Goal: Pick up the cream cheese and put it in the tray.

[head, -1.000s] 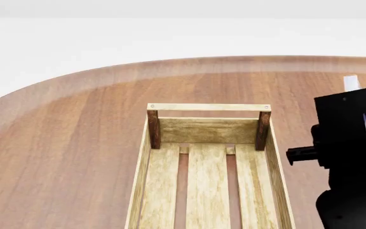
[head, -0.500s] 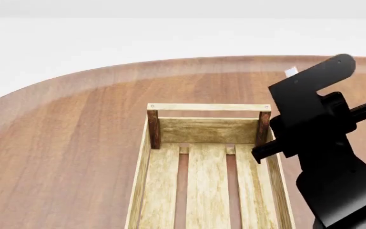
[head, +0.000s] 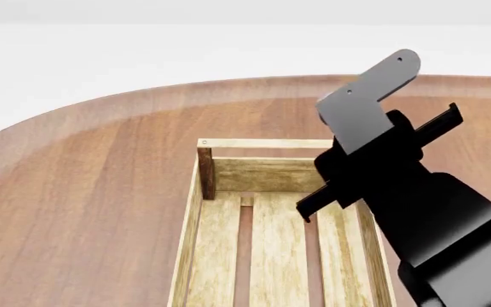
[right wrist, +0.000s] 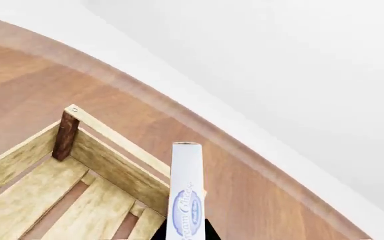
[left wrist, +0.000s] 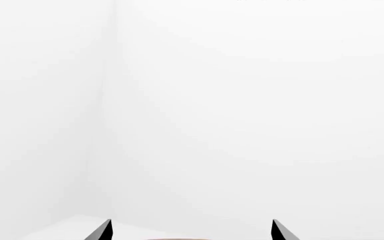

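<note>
Between my right pincer's fingers I see the small flat white and light blue cream cheese box [right wrist: 186,192], with a dark blue oval logo and pale blue script on its face. My right pincer [right wrist: 186,231] itself is plain black, and its arm [head: 416,192] is black too, with a dark grey flat bracket. Below the pincer is the long crate-shaped tray of pale yellowish slatted wood [head: 275,256], with a darker brown corner post [right wrist: 65,135]. Under it lies the round reddish-brown wooden table [head: 92,192], with fine long grain. My left pincer's fingertips [left wrist: 102,232] are black against a white background.
</note>
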